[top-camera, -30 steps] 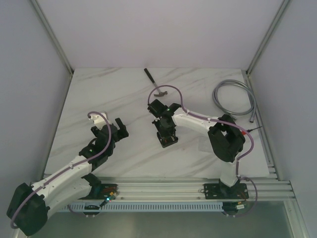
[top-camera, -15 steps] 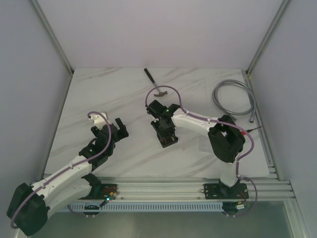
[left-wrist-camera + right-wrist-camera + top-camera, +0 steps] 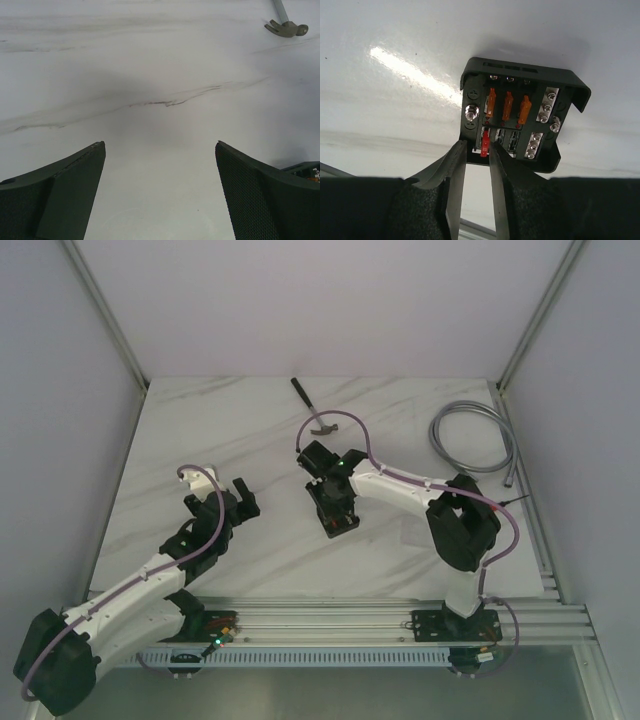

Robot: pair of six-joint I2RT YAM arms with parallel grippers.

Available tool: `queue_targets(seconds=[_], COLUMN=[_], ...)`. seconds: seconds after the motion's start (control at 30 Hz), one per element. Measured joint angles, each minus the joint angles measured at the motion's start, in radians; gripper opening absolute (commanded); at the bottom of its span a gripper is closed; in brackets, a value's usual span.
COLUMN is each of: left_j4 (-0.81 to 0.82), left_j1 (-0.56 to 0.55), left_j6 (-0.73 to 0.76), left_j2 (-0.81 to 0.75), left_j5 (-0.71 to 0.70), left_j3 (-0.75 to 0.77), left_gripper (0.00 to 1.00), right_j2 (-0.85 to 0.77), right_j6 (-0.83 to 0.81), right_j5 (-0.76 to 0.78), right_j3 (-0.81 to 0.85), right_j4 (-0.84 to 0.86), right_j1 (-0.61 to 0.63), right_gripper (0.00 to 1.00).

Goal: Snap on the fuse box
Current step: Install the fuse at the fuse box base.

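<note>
Top cam: fixed, high up behind my bases. It looks down & fwd over the whole worktop, near edge at bottom of view, far edge at top, both arms in shot, all seen from far off.

L wrist cam: low, nr the worktop. It looks out past my left fingers twd the far edge, w/ the hammer in its top-right corner & a sliver of the fuse box at its right edge.

R wrist cam: v. close, looks btw my right fingers onto the fuse box.

Shared: top & L wrist both get the hammer; all three get the fuse box.
</note>
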Motion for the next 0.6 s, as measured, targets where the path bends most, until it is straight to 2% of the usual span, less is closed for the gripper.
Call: queue_targets(seconds=[0.23, 0.6], left_j4=[0.0, 0.0], left_j1=[0.0, 0.0], left_j6=[0.0, 0.0], left_j2=[0.0, 0.0], left_j5=[0.0, 0.001], left_j3=[0.0, 0.0], left_gripper=[1.0, 1.0], right_j2=[0.0, 0.0], right_j6=[0.023, 0.039], right_j5=[0.017, 0.018], right_j3=[-0.017, -0.021], right_j4=[-0.003, -0.005], right_j1=[0.0, 0.0], right_gripper=[0.3, 0.12])
